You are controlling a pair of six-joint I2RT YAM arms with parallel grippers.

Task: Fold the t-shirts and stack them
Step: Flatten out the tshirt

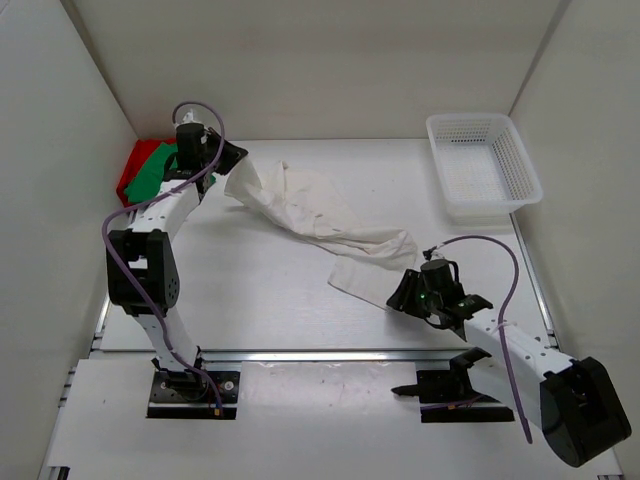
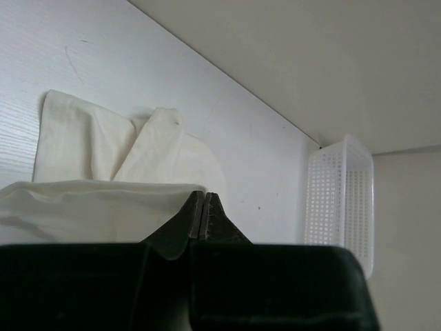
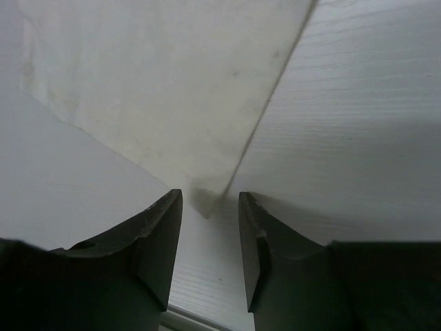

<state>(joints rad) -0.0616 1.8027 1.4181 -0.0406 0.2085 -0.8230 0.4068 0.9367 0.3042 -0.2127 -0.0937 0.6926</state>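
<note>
Far left rear: red t-shirt [image 1: 130, 158] and green t-shirt [image 1: 152, 174] heaped together. Left end effector [image 1: 236, 160] clamped on one end of the white t-shirt [image 1: 320, 215], which trails diagonally across the counter [image 1: 250, 300]. Right end effector [image 1: 398, 295]: jaws apart, holding nothing, shirt corner just ahead of them. Mesh basket [image 1: 483, 165] rear right.

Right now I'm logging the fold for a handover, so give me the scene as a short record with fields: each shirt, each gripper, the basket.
white t-shirt: unfolded, stretched in a twisted diagonal across the table
left gripper: shut on the white t-shirt's far end
right gripper: open, fingers either side of the shirt's near corner, not gripping
red t-shirt: bunched in the far left corner
green t-shirt: overlapping the red t-shirt
mesh basket: far right, apart from all shirts
</note>
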